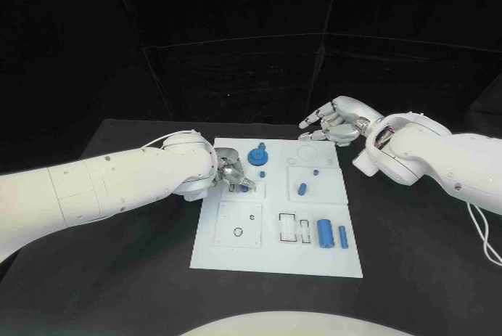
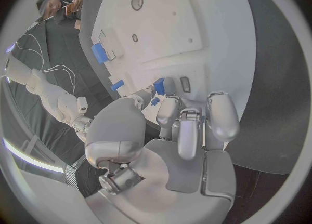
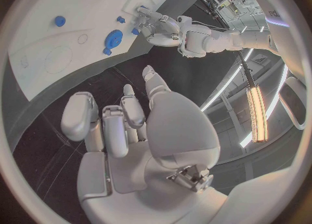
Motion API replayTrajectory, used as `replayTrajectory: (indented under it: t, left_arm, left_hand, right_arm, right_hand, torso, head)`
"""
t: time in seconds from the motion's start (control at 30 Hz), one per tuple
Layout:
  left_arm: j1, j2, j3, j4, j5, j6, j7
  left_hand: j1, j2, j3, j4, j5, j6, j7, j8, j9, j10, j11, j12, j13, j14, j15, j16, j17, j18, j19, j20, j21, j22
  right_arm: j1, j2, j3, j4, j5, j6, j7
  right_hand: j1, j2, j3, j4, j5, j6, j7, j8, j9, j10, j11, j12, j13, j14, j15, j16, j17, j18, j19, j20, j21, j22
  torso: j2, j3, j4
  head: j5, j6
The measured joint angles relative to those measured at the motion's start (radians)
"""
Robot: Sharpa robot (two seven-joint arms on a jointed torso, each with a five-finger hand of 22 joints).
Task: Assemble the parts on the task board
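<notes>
We see the white task board (image 1: 277, 252) in the middle of the black table (image 1: 418, 263), with blue parts on it: a long cylinder (image 1: 326, 233) near its right side and a round knob (image 1: 260, 158) at the far end. The left hand (image 1: 233, 175) rests over the board's left edge; whether it grips anything, we cannot tell. The right hand (image 1: 333, 120) hovers beyond the far right corner, its fingers loosely apart, holding nothing.

No words, numbers or signs can be read anywhere. The flat white plastic task board (image 1: 274, 257) has thin black outline shapes drawn on it, but these are not letters. The small blue plastic parts (image 1: 326, 234) carry no labels.
</notes>
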Motion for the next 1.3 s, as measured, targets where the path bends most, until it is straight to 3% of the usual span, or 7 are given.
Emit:
replayTrajectory:
  t: [0.3, 0.53, 0.67, 0.77, 0.83, 1.07, 1.3]
  left_arm:
    - [0.001, -0.002, 0.0, -0.001, 0.0, 0.001, 0.0]
    - [0.004, -0.017, 0.002, 0.014, 0.005, -0.01, 0.0]
    - [0.012, -0.03, 0.018, 0.026, 0.015, -0.019, 0.0]
    - [0.029, -0.039, 0.034, 0.028, 0.025, -0.017, 0.0]
    - [0.049, -0.045, 0.041, 0.019, 0.035, -0.004, 0.0]
    - [0.114, -0.047, 0.049, -0.077, 0.061, 0.071, 0.0]
    - [0.13, 0.007, 0.05, -0.192, 0.071, 0.117, 0.0]
  left_hand:
    - [-0.002, 0.0, -0.017, 0.005, 0.0, 0.0, 0.0, 0.0, -0.003, 0.0, 0.0, 0.0, 0.001, 0.0, 0.0, 0.0, 0.0, 0.0, 0.0, 0.0, 0.0, 0.001]
    - [-0.068, -0.059, -0.15, 0.055, 0.0, 0.007, 0.0, 0.0, -0.006, 0.0, 0.0, -0.008, -0.01, 0.0, 0.0, 0.0, 0.0, 0.0, 0.0, 0.0, 0.0, -0.002]
    - [-0.059, -0.067, -0.205, 0.073, 0.0, 0.007, 0.0, -0.005, -0.008, -0.006, 0.0, -0.029, -0.03, -0.004, -0.004, 0.0, 0.0, 0.0, -0.004, -0.004, -0.015, -0.021]
    - [-0.019, -0.061, -0.242, 0.079, 0.0, -0.026, 0.013, -0.02, -0.012, -0.05, 0.008, -0.086, -0.092, -0.004, -0.004, 0.0, 0.0, 0.0, -0.034, -0.001, -0.049, -0.063]
    - [0.012, -0.053, -0.265, 0.081, 0.0, -0.054, 0.023, -0.037, -0.019, -0.078, 0.017, -0.123, -0.132, -0.003, -0.003, 0.0, 0.0, 0.0, -0.046, 0.007, -0.068, -0.084]
    - [0.125, -0.007, -0.295, 0.056, 0.0, -0.137, 0.068, -0.128, -0.079, -0.106, 0.052, -0.147, -0.169, -0.002, 0.03, 0.0, 0.0, 0.0, -0.07, 0.027, -0.098, -0.117]
    - [0.154, 0.019, -0.328, 0.059, 0.0, -0.137, 0.082, -0.164, -0.121, -0.1, 0.061, -0.147, -0.168, 0.0, 0.04, 0.0, 0.0, 0.0, -0.062, 0.041, -0.099, -0.107]
  right_arm:
    - [0.0, 0.0, 0.0, -0.001, 0.0, 0.0, 0.0]
    - [0.0, 0.0, 0.0, -0.006, 0.0, 0.0, 0.0]
    - [0.0, 0.002, 0.0, -0.01, 0.0, 0.0, 0.0]
    - [0.0, 0.003, 0.0, -0.012, 0.0, 0.0, 0.0]
    - [0.0, 0.004, 0.0, -0.013, 0.0, 0.0, 0.0]
    - [0.0, 0.007, 0.0, -0.017, 0.0, 0.001, 0.0]
    - [0.0, 0.013, 0.0, -0.023, 0.0, 0.001, 0.0]
  right_hand:
    - [-0.004, 0.004, -0.003, 0.003, 0.0, 0.0, 0.0, 0.005, 0.0, 0.0, 0.0, 0.0, -0.001, 0.0, 0.0, 0.0, 0.0, 0.0, 0.0, 0.0, 0.0, -0.002]
    - [-0.004, 0.004, -0.003, 0.003, 0.0, 0.0, 0.0, 0.005, 0.0, 0.0, 0.0, -0.001, -0.001, 0.0, 0.0, 0.0, 0.0, 0.0, 0.0, 0.0, 0.0, -0.002]
    - [-0.004, 0.004, -0.006, 0.006, 0.0, 0.0, 0.0, 0.004, 0.0, -0.004, 0.004, -0.004, -0.002, 0.0, 0.0, 0.0, 0.0, 0.0, 0.0, 0.0, 0.0, -0.002]
    - [-0.004, 0.004, -0.006, 0.006, 0.0, 0.0, 0.0, 0.004, 0.0, -0.004, 0.004, -0.004, -0.002, 0.0, 0.0, 0.0, 0.0, 0.0, 0.0, 0.0, 0.0, -0.002]
    - [-0.004, 0.004, -0.006, 0.006, 0.0, 0.0, 0.0, 0.004, 0.0, -0.004, 0.004, -0.004, -0.002, 0.0, 0.0, 0.0, 0.0, 0.0, 0.0, 0.0, 0.0, -0.002]
    - [-0.004, 0.004, -0.006, 0.006, 0.0, 0.0, 0.0, 0.004, 0.0, -0.004, 0.004, -0.004, -0.002, 0.0, 0.0, 0.0, 0.0, 0.0, 0.0, 0.0, 0.0, -0.002]
    - [-0.004, 0.004, -0.006, 0.006, 0.0, 0.0, 0.0, 0.004, 0.0, -0.004, 0.004, -0.004, -0.002, 0.0, 0.0, 0.0, 0.0, 0.0, 0.0, 0.0, 0.0, -0.002]
  torso:
    - [0.0, -0.0001, -0.0003]
    - [0.001, -0.0009, -0.001]
    - [0.0, -0.0009, -0.001]
    - [0.0, -0.0009, -0.001]
    - [0.0, -0.0009, -0.001]
    - [0.0, 0.0003, -0.001]
    - [0.002, -0.0007, -0.0015]
  head:
    - [0.002, 0.003]
    - [0.0, 0.008]
    - [0.0, 0.009]
    - [-0.001, 0.01]
    - [-0.001, 0.011]
    - [0.001, 0.013]
    - [0.004, 0.016]
